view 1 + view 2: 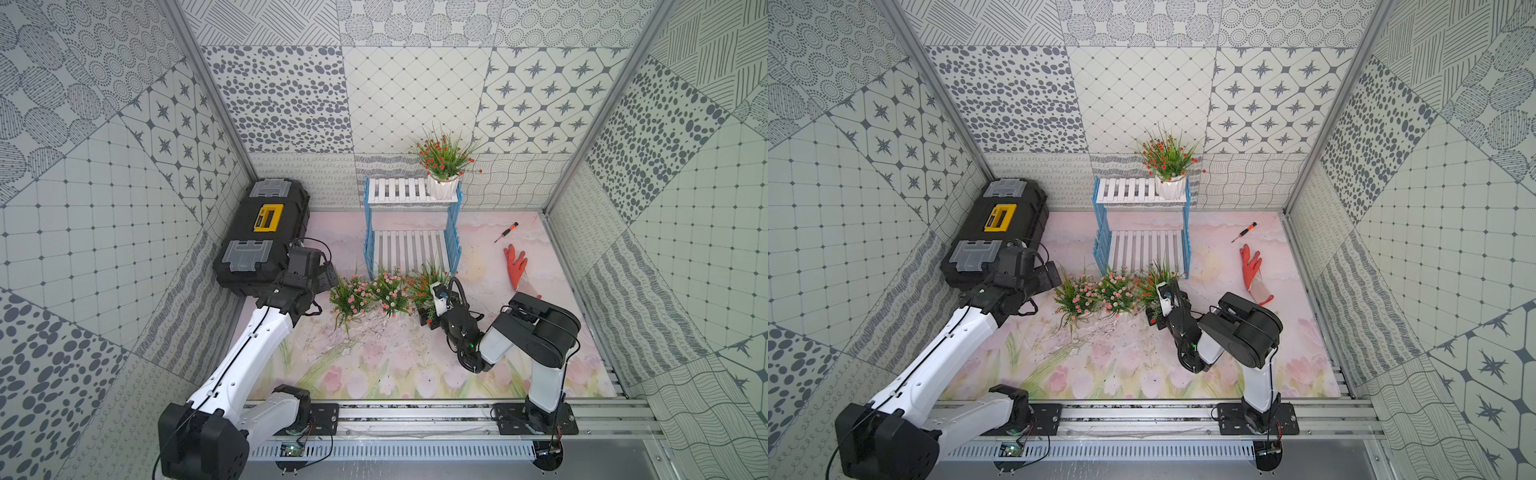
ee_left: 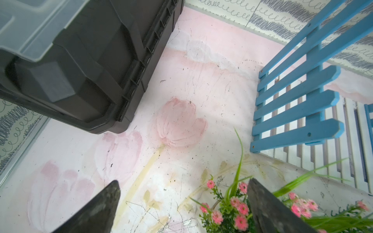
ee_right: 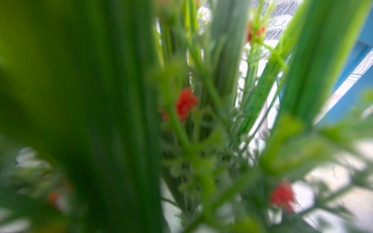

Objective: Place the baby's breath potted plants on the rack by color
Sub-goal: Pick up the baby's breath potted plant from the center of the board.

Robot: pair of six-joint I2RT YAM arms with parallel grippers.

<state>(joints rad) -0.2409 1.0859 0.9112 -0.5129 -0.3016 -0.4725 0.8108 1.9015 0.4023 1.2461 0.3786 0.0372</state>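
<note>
The rack (image 1: pixel 395 192) stands at the back wall, and a red-flowered plant (image 1: pixel 442 160) in a white pot sits on the right end of its upper shelf. On the mat before the rack stand two pink-flowered plants (image 1: pixel 349 297) (image 1: pixel 390 291) and another red-flowered plant (image 1: pixel 422 284). My right gripper (image 1: pixel 432 309) is pushed into that red plant's base. Its wrist view shows mostly blurred leaves and red flowers (image 3: pixel 185 105), so its jaws are hidden. My left gripper (image 2: pixel 183 189) is open beside the leftmost pink plant (image 2: pixel 238 209), whose flowers lie near one finger.
A black and yellow toolbox (image 1: pixel 262 232) lies at the left wall, close behind my left wrist. An orange-handled screwdriver (image 1: pixel 506 232) and an orange glove (image 1: pixel 516 266) lie on the mat right of the rack. Patterned walls close in three sides.
</note>
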